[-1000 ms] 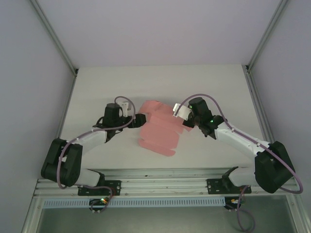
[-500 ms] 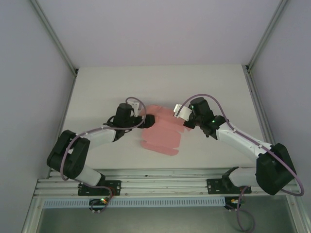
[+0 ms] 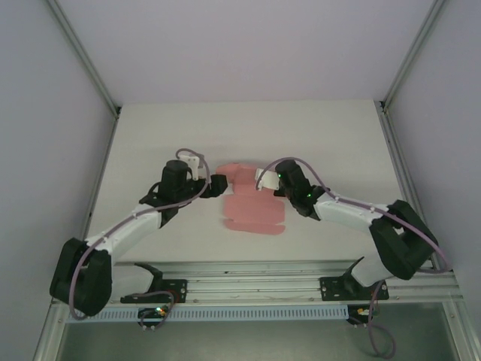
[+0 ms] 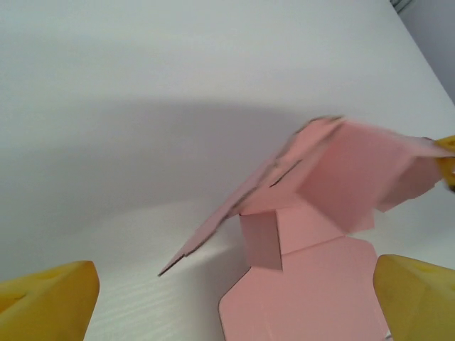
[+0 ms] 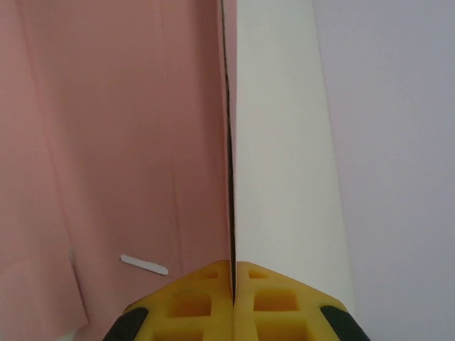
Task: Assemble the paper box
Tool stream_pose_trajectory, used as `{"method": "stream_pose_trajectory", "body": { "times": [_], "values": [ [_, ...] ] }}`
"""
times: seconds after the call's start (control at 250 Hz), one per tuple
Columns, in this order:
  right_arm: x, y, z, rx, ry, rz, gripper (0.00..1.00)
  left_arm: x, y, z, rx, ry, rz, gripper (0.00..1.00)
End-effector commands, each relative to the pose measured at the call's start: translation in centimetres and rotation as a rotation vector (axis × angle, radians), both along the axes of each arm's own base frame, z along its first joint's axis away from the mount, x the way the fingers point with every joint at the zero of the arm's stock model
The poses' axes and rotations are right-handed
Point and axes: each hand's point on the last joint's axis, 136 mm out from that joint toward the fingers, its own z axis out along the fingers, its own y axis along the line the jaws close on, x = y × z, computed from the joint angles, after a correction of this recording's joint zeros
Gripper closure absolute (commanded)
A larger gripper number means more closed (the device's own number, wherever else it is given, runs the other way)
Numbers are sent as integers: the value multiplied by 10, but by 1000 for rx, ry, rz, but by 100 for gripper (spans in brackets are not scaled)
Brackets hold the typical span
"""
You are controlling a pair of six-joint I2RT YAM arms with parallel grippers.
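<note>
Pink paper box [image 3: 252, 212] mid-table, a gripper at each side of its far half.
Top: the part-folded sheet lies on the white table [image 3: 331, 135], with the left gripper [image 3: 219, 184] at its left edge and the right gripper [image 3: 263, 180] at its right. Left wrist: yellow fingers [image 4: 50, 298] spread wide, clamping nothing; one panel is tilted up. Right wrist: fingers [image 5: 199, 302] pinched onto the card edge; the pale strip beside it is the white table top.

One pink box [image 3: 252, 207] lies on one table [image 3: 331, 135]. There are two arms, a left arm [image 3: 131, 226] and a right arm [image 3: 353, 214]. Each carries one gripper, making two: the left gripper [image 3: 218, 184] and the right gripper [image 3: 263, 180]. Each gripper has two yellow fingers [image 4: 46, 298], four altogether. Two metal posts [image 3: 83, 56] stand at the table's far corners.
</note>
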Motion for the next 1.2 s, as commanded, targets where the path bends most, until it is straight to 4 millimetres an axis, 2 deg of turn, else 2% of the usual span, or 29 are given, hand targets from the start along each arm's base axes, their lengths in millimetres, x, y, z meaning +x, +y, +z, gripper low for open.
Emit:
{"method": "stream_pose_trajectory", "body": {
  "times": [0.0, 0.052, 0.068, 0.18, 0.24, 0.284, 0.427, 0.487, 0.539, 0.659, 0.811, 0.923, 1.126, 1.198],
  "values": [
    [19, -3, 29, -40, -182, -42, 100, -7, 19, -4, 10, 58, 59, 0],
    [20, 0, 31, -30, -207, -32, 100, -3, 30, -3, 14, 76, 106, 0],
    [20, 1, 30, -31, -215, -28, 100, 2, 40, -4, 13, 84, 145, 0],
    [17, 4, 28, -42, -253, -9, 100, 22, 70, -9, -8, 135, 269, 0],
    [14, 5, 22, -61, -248, 3, 100, 35, 78, -14, -25, 155, 299, 0],
    [12, 6, 19, -71, -255, 7, 100, 44, 77, -16, -34, 159, 290, 0],
    [11, 5, 10, -91, -263, -3, 100, 70, 51, -23, -56, 110, 147, 0],
    [10, 5, 3, -91, -236, -4, 100, 77, 34, -26, -87, 89, 48, 8],
    [10, 7, 1, -76, -225, -1, 100, 79, 18, -27, -120, 58, -52, 11],
    [9, 7, -3, -65, -211, -3, 100, 85, -4, -37, -169, 67, -161, 21],
    [8, 3, -8, -88, -196, -12, 100, 67, -32, -40, -259, 38, -327, 26],
    [6, 1, -8, -98, -193, -20, 100, 50, -45, -41, -283, -9, -403, 29],
    [1, 0, -9, -91, -166, -20, 100, 38, -66, -59, -150, 24, -463, 46],
    [-3, 1, -13, -106, -154, -12, 100, 33, -71, -58, -122, 12, -490, 49]
  ]
}}
